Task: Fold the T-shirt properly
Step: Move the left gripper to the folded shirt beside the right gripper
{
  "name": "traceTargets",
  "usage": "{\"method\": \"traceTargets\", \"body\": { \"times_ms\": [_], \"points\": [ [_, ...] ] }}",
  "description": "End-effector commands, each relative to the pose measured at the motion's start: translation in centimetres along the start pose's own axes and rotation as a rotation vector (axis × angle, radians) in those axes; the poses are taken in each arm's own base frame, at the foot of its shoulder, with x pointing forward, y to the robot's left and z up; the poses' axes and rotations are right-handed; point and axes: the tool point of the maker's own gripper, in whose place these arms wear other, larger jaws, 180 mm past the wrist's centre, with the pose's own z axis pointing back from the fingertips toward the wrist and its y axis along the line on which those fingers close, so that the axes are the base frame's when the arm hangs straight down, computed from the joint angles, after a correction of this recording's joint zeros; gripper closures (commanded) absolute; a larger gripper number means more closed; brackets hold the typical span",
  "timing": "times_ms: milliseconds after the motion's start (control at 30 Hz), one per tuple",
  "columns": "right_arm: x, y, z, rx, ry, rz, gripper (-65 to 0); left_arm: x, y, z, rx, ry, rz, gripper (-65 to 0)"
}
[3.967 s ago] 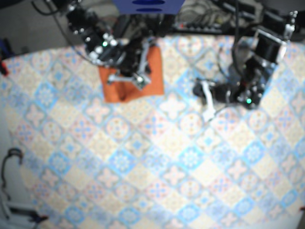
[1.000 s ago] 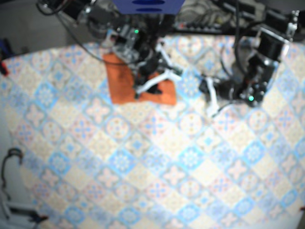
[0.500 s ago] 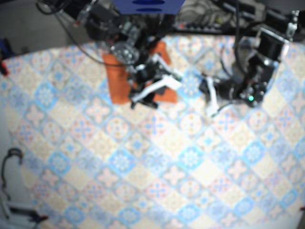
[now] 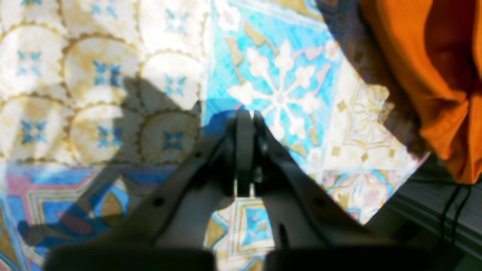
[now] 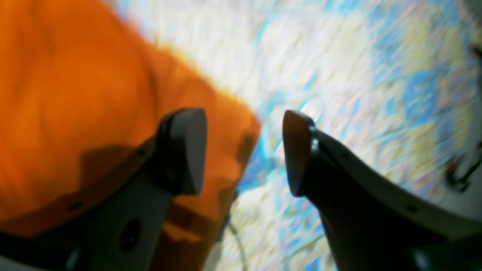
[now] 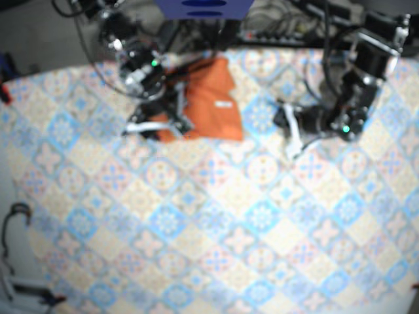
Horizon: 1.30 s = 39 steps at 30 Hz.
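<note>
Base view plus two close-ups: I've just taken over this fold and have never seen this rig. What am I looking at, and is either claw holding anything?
The base view looks down on a table covered with a patterned tablecloth. Two robot arms reach in from the picture's top edge. Mind the mirroring: the right arm is on that picture's left, and the left arm is on its right. The orange T-shirt lies only partly folded near the right arm.

The close-ups come from a camera on each wrist, looking along the fingers. In the right wrist view the right gripper is open over the shirt's corner and grips nothing. In the left wrist view the left gripper is shut on nothing over bare cloth, with the shirt off to one side.
</note>
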Motion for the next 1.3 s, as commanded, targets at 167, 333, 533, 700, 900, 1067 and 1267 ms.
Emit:
{"method": "traceTargets", "body": {
  "times_ms": [167, 333, 533, 700, 900, 1067, 1267],
  "points": [
    [-1.4, 0.0, 1.0, -0.012, 0.001, -0.036, -31.5, -1.6, 0.6, 0.1, 0.038, 0.067, -0.031, 0.0],
    [-1.6, 0.4, 1.4, -0.006, 0.002, -0.040, -31.5, -1.6, 0.6, 0.1, 0.036, 0.066, -0.030, 0.0],
    [-1.7, -2.3, 2.2, -0.080, -0.004, -0.085, -31.5, -1.7, 0.6, 0.2, 0.037, 0.067, -0.031, 0.0],
    [-3.4, -6.7, 2.6, -0.214, 0.033, -0.157, -31.5, -1.9, 0.4, 0.0, 0.035, 0.077, -0.037, 0.0],
    [-7.2, -8.9, 3.4, -0.281, 0.122, -0.199, -29.0, -4.0, 0.6, 0.1, 0.063, 0.184, -0.141, 0.0],
    [-9.2, -7.0, 4.2, -0.243, 0.167, -0.195, -21.1, -4.9, 1.5, 0.3, 0.132, 0.251, -0.244, 0.0],
    [-9.7, -3.0, 4.5, -0.149, 0.185, -0.175, -9.9, -1.3, 0.1, 1.5, 0.172, 0.186, -0.395, 0.0]
  ]
}}
